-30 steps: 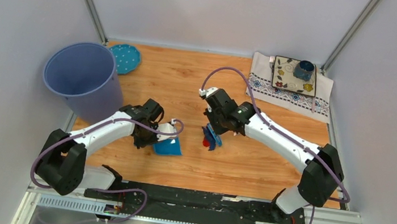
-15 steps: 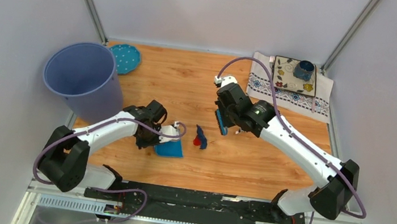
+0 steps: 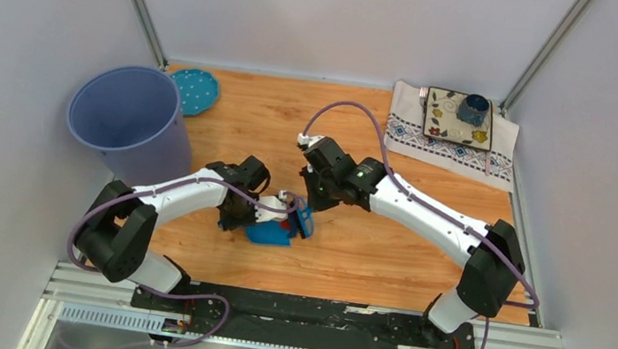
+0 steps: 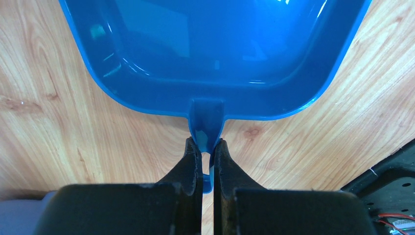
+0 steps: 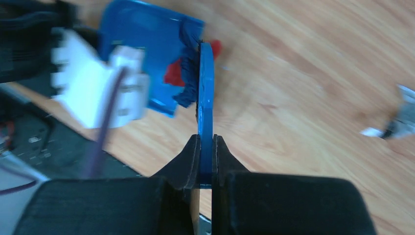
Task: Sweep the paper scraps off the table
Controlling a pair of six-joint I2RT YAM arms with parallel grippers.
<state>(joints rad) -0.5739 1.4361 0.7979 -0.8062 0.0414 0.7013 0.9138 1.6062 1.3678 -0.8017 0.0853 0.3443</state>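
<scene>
- Scraps [image 5: 172, 73] were seen bunched at the open edge of the dustpan [image 5: 142, 34]: a red one, pressed there by the brush [image 5: 206, 107], with a dark blue clump [image 5: 187, 95] beside it that could not be told from bristles.
- A white-grey scrap [image 5: 402, 115] was seen lying on the table [image 5: 303, 73], well apart from the dustpan, on the other side of the brush.
- The dustpan's handle [image 4: 206, 125] was pinched between the closed fingers of the left gripper [image 4: 206, 143], and the pan was rested on the wood.
- The brush was clamped edge-on by the right gripper [image 5: 205, 139], its far end set against the pan's lip.
- In the top view, both grippers were found close together near the middle of the table, toward its near edge.
- A bin [image 3: 130, 121] was stood at the far left and a cloth [image 3: 447, 143] was spread at the far right, both well apart from the dustpan.
</scene>
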